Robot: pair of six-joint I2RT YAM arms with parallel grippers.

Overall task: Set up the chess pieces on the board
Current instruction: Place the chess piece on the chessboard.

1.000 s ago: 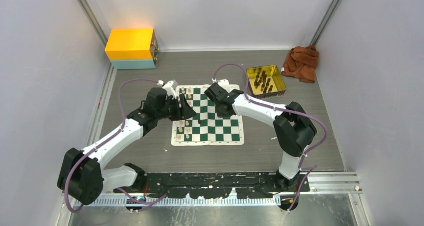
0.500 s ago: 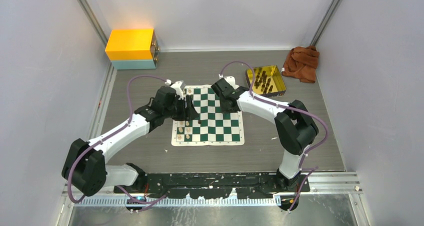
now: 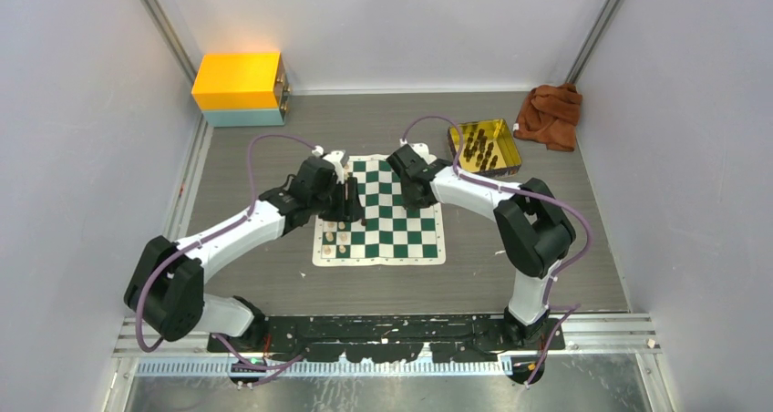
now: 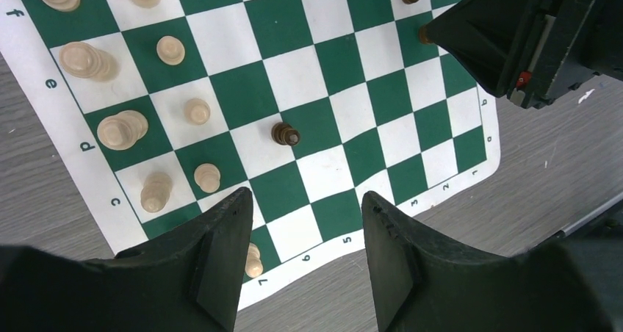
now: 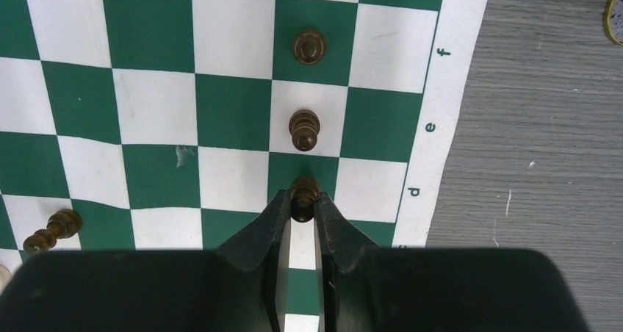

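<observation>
Chess pieces (image 4: 121, 130) in cream stand upright in two files along the left side of the board (image 3: 406, 234), which lies flat on the worktop (image 3: 492, 257) just ahead of my arm bases. My left gripper (image 4: 307, 198) hangs over that near-left part with its jaws spread wide and nothing between them. A lone dark pawn (image 4: 285, 134) stands upright beyond the fingertips, apart from both. Farther across, my right gripper (image 5: 303, 198) is pinched narrow on the head of a pawn (image 5: 304, 187) in the second file from the board's right border, near the letter d. I cannot tell whether its base touches the board. Two more pawns (image 5: 304, 130) stand upright on the next squares of that file. Past the board's far right corner sits a gold tray (image 3: 509, 148) holding more dark pieces (image 3: 480, 148). A brown cloth (image 3: 549, 116) lies just beside it, and a yellow box (image 3: 239, 88) sits in the far left corner.
</observation>
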